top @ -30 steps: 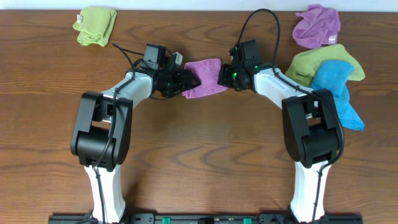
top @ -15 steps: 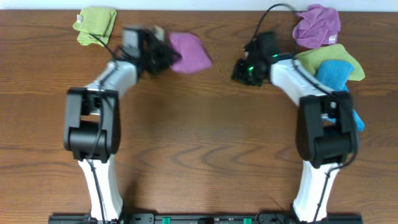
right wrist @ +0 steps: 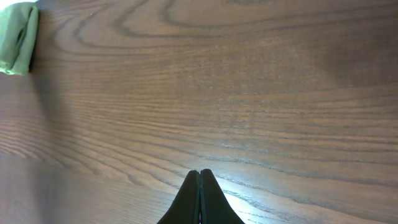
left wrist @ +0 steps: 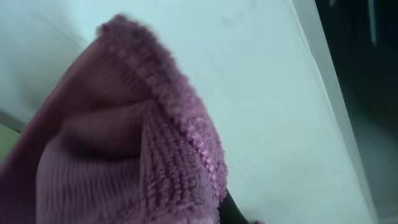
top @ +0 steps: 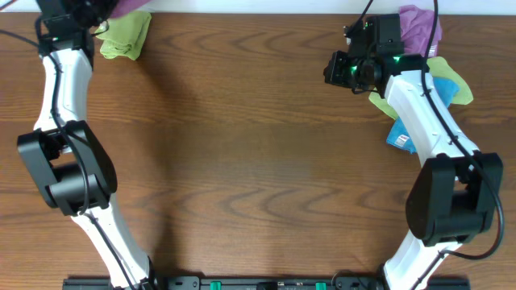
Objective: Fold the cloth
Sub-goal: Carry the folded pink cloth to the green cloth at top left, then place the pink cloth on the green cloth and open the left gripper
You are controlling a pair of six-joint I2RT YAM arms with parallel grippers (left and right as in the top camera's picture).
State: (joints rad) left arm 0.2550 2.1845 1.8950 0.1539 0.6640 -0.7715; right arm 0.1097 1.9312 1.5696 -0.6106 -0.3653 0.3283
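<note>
The purple cloth (top: 129, 6) hangs bunched at the table's far left corner, just above the folded green cloth (top: 125, 34). My left gripper (top: 107, 7) is shut on it at the top edge of the overhead view. In the left wrist view the cloth (left wrist: 124, 155) fills the lower left against a white wall and hides the fingers. My right gripper (top: 330, 68) hovers over bare wood at the back right. Its fingers are pressed together on nothing, as the right wrist view also shows (right wrist: 199, 172).
A pile of loose cloths lies at the back right: a purple one (top: 419, 22), a green one (top: 451, 82) and a blue one (top: 401, 137). The folded green cloth also shows at the top left of the right wrist view (right wrist: 15, 37). The wall runs along the table's far edge.
My left gripper closed on the purple cloth and carried it from the table's middle to the far left corner. The right gripper drew back to the right, away from the cloth.
</note>
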